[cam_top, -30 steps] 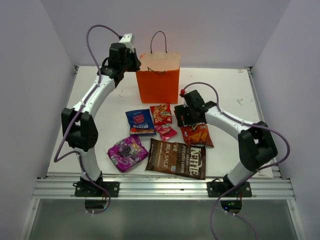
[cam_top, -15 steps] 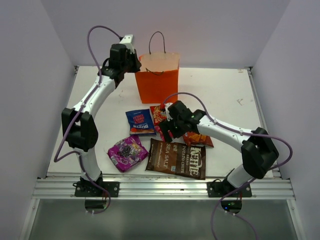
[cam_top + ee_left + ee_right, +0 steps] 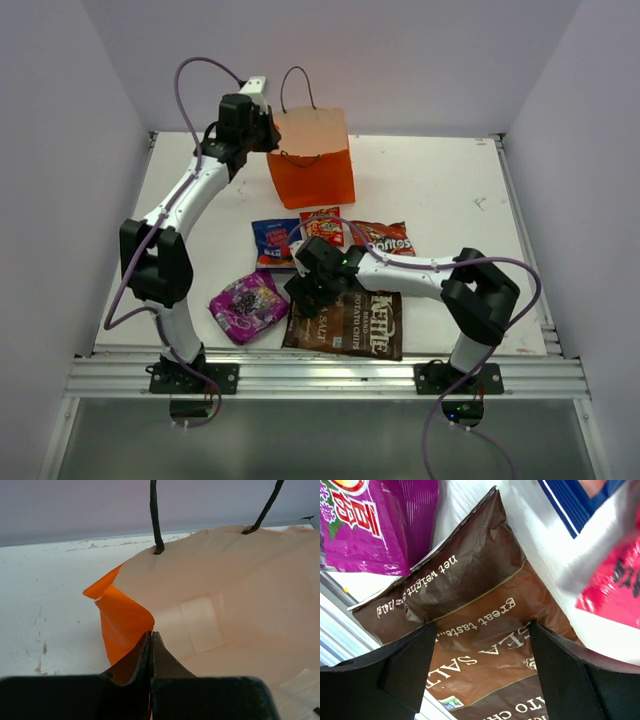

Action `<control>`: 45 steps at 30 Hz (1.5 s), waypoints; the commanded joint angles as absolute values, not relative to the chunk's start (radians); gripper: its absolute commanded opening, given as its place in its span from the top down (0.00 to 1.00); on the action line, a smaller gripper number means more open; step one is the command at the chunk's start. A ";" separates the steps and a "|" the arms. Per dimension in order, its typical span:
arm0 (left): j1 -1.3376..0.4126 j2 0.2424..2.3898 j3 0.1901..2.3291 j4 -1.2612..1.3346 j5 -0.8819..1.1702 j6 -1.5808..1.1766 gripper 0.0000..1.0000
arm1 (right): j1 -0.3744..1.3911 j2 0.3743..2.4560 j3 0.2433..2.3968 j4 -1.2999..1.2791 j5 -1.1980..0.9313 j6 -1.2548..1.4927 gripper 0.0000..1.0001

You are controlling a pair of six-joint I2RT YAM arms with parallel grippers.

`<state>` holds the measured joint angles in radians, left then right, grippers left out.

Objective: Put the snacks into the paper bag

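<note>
- Right gripper (image 3: 480,667) is spread wide with nothing between the jaws. It hangs directly over the left, seamed end of the Kettle bag (image 3: 470,580). I can't tell from either view whether the fingertips touch the foil.
- Kettle bag lies flat near the front edge of the table (image 3: 450,180), long axis roughly left-right and slightly skewed. The jaw line crosses that end at an angle. My call is straight down and pinch the seam corner, since the bag looks too broad to grab across its width.
- Right arm is the nearer one. Left gripper (image 3: 150,640) is pressed together on the left rim of the paper bag (image 3: 225,605), holding the mouth open.
- Paper bag stands upright at the back of the table, well apart from the Kettle bag, behind it and a bit left. No packet shows inside in the left wrist view, so I judge loading hasn't begun.
- Purple bag (image 3: 380,525) is just beside the Kettle bag's left end and could get dragged on the lift.
- Blue bag (image 3: 272,243), red-yellow packet (image 3: 322,225) and Doritos bag (image 3: 385,238) lie between the Kettle bag and the paper bag, so the carry passes over them.
- Pink packet (image 3: 615,580) is near the right-hand finger in the wrist view. I can't pick it out in the top view.
- Risk: it's a big stiff bag going into a narrow mouth. I'd put it in end-first.
</note>
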<state>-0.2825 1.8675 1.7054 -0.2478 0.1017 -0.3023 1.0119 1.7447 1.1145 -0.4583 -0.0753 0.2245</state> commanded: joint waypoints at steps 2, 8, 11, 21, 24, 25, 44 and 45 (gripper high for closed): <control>-0.287 1.824 1.666 -0.270 0.115 -0.278 1.00 | 1.040 1.870 1.042 -0.427 -0.018 0.264 0.20; -0.287 1.809 1.655 -0.273 0.114 -0.261 1.00 | 1.040 1.907 0.977 -0.399 -0.003 0.265 0.76; -0.287 1.802 1.657 -0.273 0.115 -0.261 1.00 | 1.042 1.917 0.991 -0.420 0.017 0.268 1.00; -0.287 1.819 1.712 -0.258 0.123 -0.304 1.00 | 1.042 1.551 1.161 -0.820 0.169 0.273 1.00; -0.287 1.830 1.733 -0.250 0.126 -0.319 1.00 | 1.042 1.433 1.323 -0.994 0.192 0.305 1.00; -0.287 1.838 1.739 -0.252 0.127 -0.324 1.00 | 1.042 1.410 1.407 -1.030 0.208 0.311 1.00; -0.287 1.884 1.789 -0.244 0.178 -0.362 1.00 | 0.772 1.483 1.790 -0.310 0.760 -0.093 1.00; -0.287 1.884 1.789 -0.245 0.178 -0.361 1.00 | 0.759 1.508 1.834 -0.283 0.746 -0.119 1.00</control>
<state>-0.2829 1.8820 1.7508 -0.2508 0.1558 -0.3523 0.7811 1.4586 1.7237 -0.5896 0.7422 0.0063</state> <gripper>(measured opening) 0.008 0.085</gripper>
